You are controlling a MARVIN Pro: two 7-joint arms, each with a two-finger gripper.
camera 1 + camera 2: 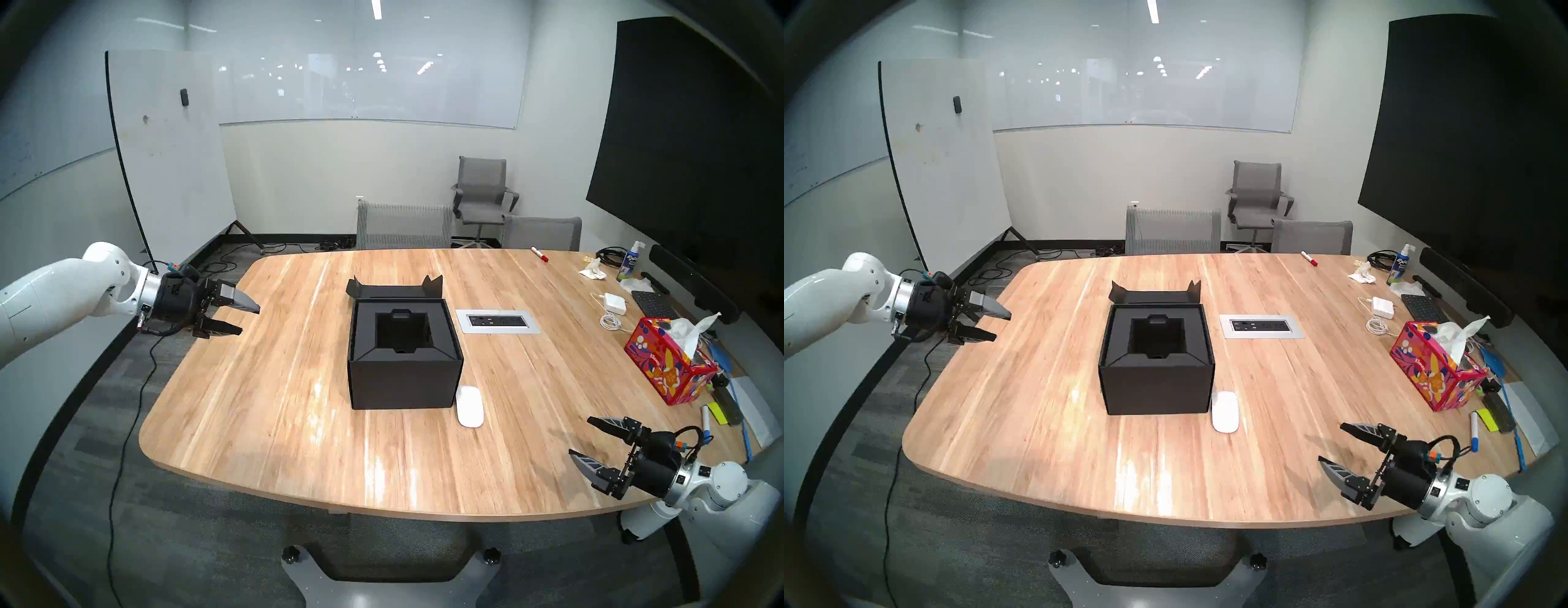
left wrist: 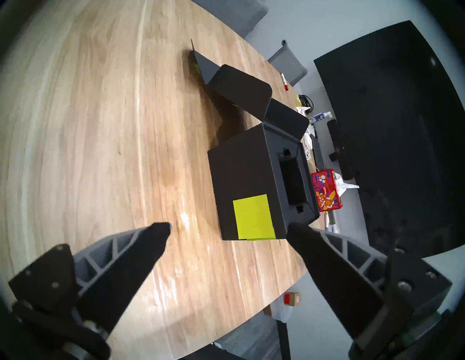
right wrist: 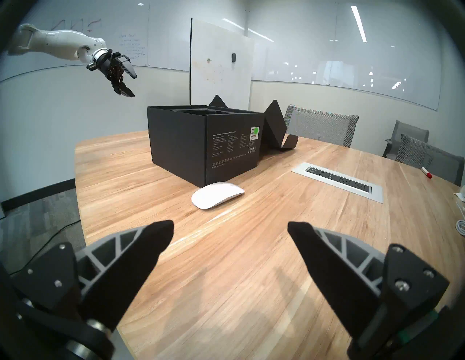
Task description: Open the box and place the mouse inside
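The black box point(image 1: 401, 382) point(image 1: 1155, 390) point(image 2: 239, 176) point(image 3: 181, 148) stands mid-table with its lid flap point(image 1: 392, 291) folded back behind it, showing the black recessed insert point(image 1: 403, 331). A yellow-green sticky note point(image 2: 254, 217) is on its left side. The white mouse point(image 1: 469, 406) point(image 1: 1225, 411) point(image 3: 217, 195) lies on the table at the box's front right corner. My left gripper point(image 1: 250, 319) point(image 1: 1003, 326) point(image 2: 229, 230) point(image 3: 134, 85) hovers open and empty over the table's left edge, well left of the box. My right gripper point(image 1: 582, 437) point(image 1: 1331, 443) point(image 3: 230, 228) is open and empty, low over the table's near right, right of the mouse.
A silver power outlet panel point(image 1: 497, 321) is set into the table right of the box. A red floral tissue box point(image 1: 668, 365), white power adapter point(image 1: 615, 303), keyboard point(image 1: 653, 303), spray bottle point(image 1: 630, 260), markers and papers crowd the right edge. Chairs point(image 1: 403, 225) stand behind the table.
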